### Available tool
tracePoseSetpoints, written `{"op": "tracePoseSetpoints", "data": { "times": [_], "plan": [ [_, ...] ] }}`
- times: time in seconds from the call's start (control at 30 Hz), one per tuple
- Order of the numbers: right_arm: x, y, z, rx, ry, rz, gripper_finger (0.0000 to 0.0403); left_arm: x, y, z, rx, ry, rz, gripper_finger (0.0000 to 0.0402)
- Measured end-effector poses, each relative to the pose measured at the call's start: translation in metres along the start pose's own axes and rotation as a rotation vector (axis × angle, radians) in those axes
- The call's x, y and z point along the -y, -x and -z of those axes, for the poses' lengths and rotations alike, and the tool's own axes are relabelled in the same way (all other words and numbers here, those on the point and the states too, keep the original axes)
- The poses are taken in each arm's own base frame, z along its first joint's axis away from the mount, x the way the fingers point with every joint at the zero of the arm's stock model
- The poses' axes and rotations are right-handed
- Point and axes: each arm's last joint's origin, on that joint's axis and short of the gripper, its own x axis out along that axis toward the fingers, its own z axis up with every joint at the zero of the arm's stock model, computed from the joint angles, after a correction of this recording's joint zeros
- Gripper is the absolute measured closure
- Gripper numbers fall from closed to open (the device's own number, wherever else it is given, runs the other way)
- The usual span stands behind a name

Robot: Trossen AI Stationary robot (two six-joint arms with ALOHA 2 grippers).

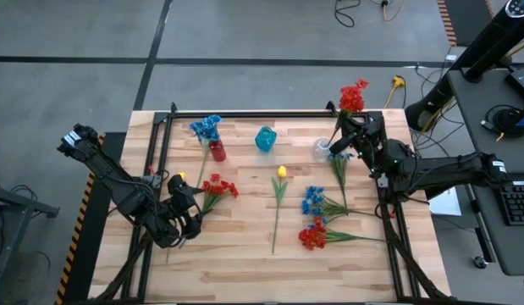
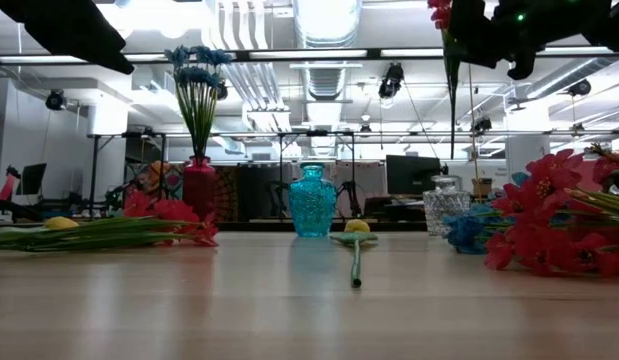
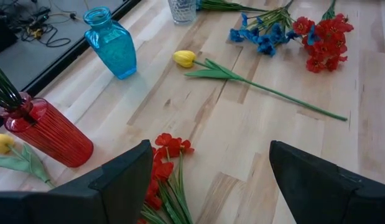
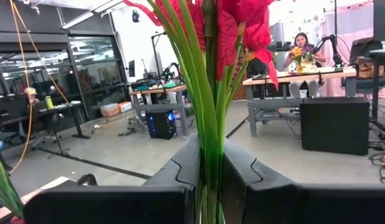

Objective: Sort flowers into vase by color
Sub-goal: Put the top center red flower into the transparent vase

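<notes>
The worktop (image 1: 245,254) is pale wooden planks inside a black frame, on a grey floor. At its left, the left gripper (image 1: 187,222) hovers high with its jaws wide and empty, over a red flower spray (image 1: 217,188) and a yellow tulip (image 1: 180,177) lying flat. Behind them a red vase (image 1: 217,151) stands upright with blue flowers (image 1: 206,128) in it. Mid-worktop stands an empty blue vase (image 1: 265,138), and in front of it a second yellow tulip (image 1: 281,173) lies with its long stem pointing toward the near edge. Further right a clear glass vase (image 1: 322,149) stands — just beside it the right gripper (image 1: 347,135), raised, is clamped on the green stems of a red bunch (image 1: 352,96) held upright. Blue blooms (image 1: 312,201) and red blooms (image 1: 312,235) lie flat at the right. Beyond the worktop the room shows desks, monitors and ceiling lights — a person (image 4: 302,46) sits at a far desk.
</notes>
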Motion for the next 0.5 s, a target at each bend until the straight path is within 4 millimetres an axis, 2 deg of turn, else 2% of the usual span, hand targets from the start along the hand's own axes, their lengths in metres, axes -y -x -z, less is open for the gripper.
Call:
{"op": "tracePoseSetpoints", "data": {
  "times": [0.5],
  "plan": [
    [0.008, 0.0, 0.012, 0.006, -0.018, 0.032, 0.0374, 0.0, 0.0, 0.0, 0.0, 0.0, 0.0, 0.0099]
  ]
}}
